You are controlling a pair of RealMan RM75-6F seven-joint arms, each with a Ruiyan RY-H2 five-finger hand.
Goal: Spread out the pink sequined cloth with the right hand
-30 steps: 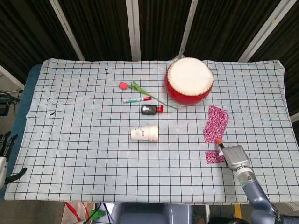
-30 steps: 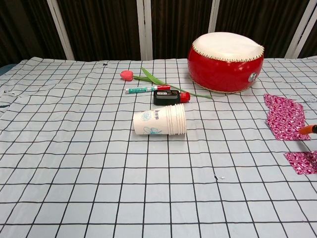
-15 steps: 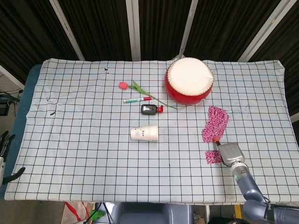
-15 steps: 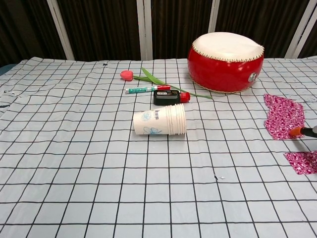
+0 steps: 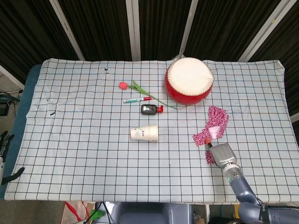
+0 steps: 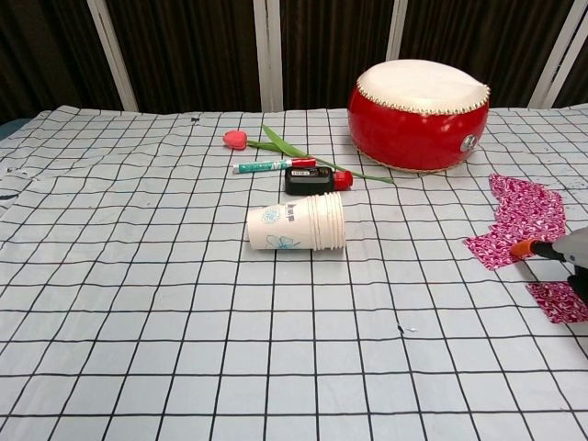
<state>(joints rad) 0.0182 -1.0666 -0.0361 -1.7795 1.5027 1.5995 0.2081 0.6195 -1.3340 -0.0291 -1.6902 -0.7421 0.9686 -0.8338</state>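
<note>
Separate pieces of pink sequined cloth lie flat at the right of the table, in front of the red drum. One piece is drawn out to the left. Another piece shows nearer the table's front edge, partly under my right hand. That hand's orange fingertip sits on the drawn-out piece and seems to pinch it; only the finger and part of the right hand show at the chest view's right edge. My left hand hangs off the table's left side, fingers apart, holding nothing.
A red drum stands behind the cloth. Toward the middle lie a stack of paper cups on its side, a small black bottle, a marker pen and an artificial tulip. The checked tablecloth covers the table.
My right hand has moved left and slightly toward the front edge, dragging one piece of the cloth left with it, so that piece now sticks out to the left. The left hand has barely moved.
</note>
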